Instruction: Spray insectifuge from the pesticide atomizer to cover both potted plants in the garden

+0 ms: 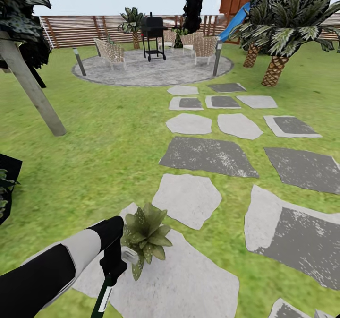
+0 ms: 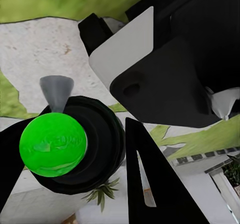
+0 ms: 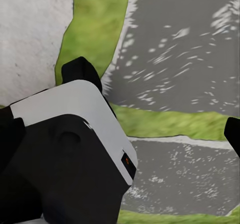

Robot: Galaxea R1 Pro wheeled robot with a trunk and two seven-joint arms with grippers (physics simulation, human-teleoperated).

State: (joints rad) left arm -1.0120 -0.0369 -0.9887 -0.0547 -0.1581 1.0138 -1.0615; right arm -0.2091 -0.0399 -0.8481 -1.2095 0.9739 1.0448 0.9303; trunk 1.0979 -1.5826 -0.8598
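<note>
My left gripper (image 1: 113,267) is shut on the pesticide atomizer (image 1: 105,297), a dark green bottle with a white label. Its pale trigger head (image 1: 130,254) points at a potted plant (image 1: 146,235), a low rosette of pointed olive leaves, and almost touches them. The plant stands on a pale stepping stone (image 1: 189,280) in the garden lawn. In the left wrist view the bottle's bright green round end (image 2: 52,144) sits between the black fingers (image 2: 150,184), with a grey nozzle (image 2: 56,90) and plant leaves (image 2: 102,193) beyond. My right gripper (image 3: 120,131) hangs over stones and grass, one fingertip (image 3: 233,133) at the frame edge, jaws wide apart.
Grey and pale stepping stones (image 1: 208,155) lead to a round paved patio (image 1: 151,70) with wicker chairs and a black grill (image 1: 154,32). A slanted tree trunk (image 1: 33,91) rises on the left and palms (image 1: 276,67) on the right. A brown slatted fence (image 1: 75,30) closes the back.
</note>
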